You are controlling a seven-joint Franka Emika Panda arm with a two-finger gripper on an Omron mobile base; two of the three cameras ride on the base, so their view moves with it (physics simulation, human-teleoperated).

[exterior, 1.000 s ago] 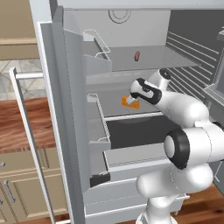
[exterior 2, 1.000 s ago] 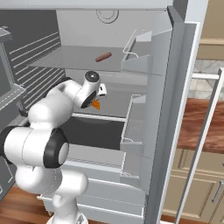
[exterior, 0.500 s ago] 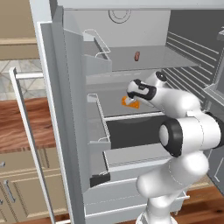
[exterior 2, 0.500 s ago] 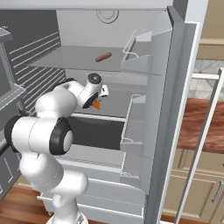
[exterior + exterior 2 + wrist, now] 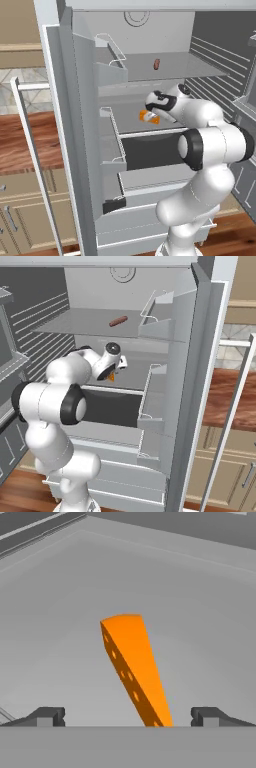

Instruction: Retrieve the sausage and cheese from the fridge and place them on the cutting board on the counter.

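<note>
The fridge (image 5: 75,100) stands open. On its middle shelf lies the cheese (image 5: 148,117), an orange wedge. My gripper (image 5: 151,110) hangs just above and in front of it, open. In the hand view the cheese (image 5: 132,664) runs from mid-frame down between my wide-apart fingertips (image 5: 47,716), touching neither. The right base view has my gripper (image 5: 114,370) over the cheese (image 5: 111,376), mostly hidden by the hand. The sausage (image 5: 157,64) lies on the upper shelf, also seen as the sausage (image 5: 118,321) from the right. The reddish counter (image 5: 30,145) lies beyond the door. The cutting board is out of view.
Door bins (image 5: 112,70) jut out beside the shelves. A dark drawer front (image 5: 150,150) sits under the middle shelf. The other door's ribbed inside (image 5: 40,321) closes in the far side. Beige cabinets (image 5: 235,466) stand under the counter (image 5: 235,401).
The hand has crept slightly toward the cheese while the elbow rose and moved forward. The jaws stayed open, and the cheese and the sausage lie where they were.
</note>
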